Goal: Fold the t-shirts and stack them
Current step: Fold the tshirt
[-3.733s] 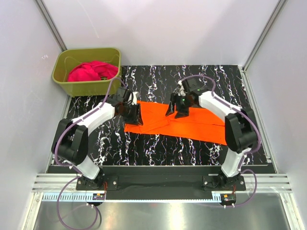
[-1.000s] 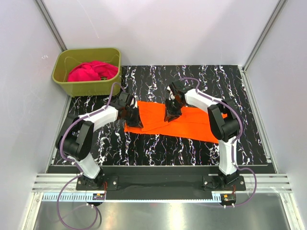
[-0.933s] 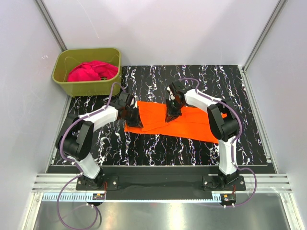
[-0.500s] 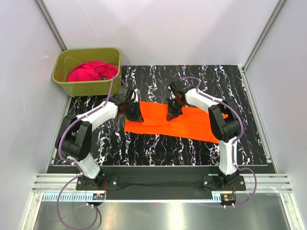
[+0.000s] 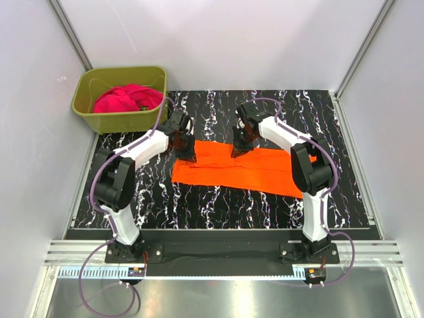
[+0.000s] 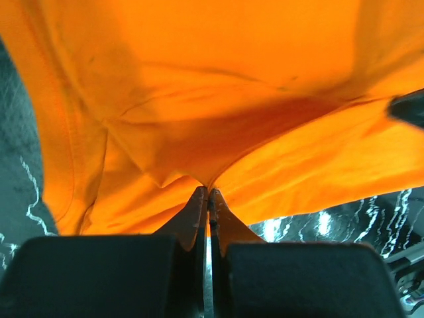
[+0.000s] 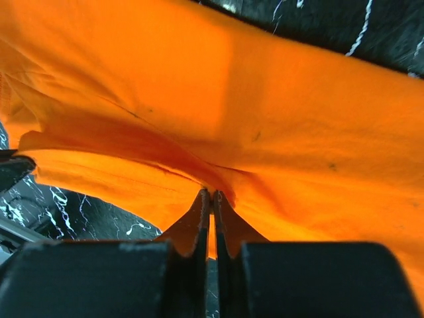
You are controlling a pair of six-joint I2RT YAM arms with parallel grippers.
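Orange t-shirt edge pulled farther back, left gripper and right gripper both clamped on it

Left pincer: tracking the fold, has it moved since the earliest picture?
Yes. The left pincer shifted toward the green tub, shut on the orange t-shirt.

A black table veined with white carries an orange t-shirt, spread in a long band across the middle of the frame. An olive-green tub stands at its upper-left corner.
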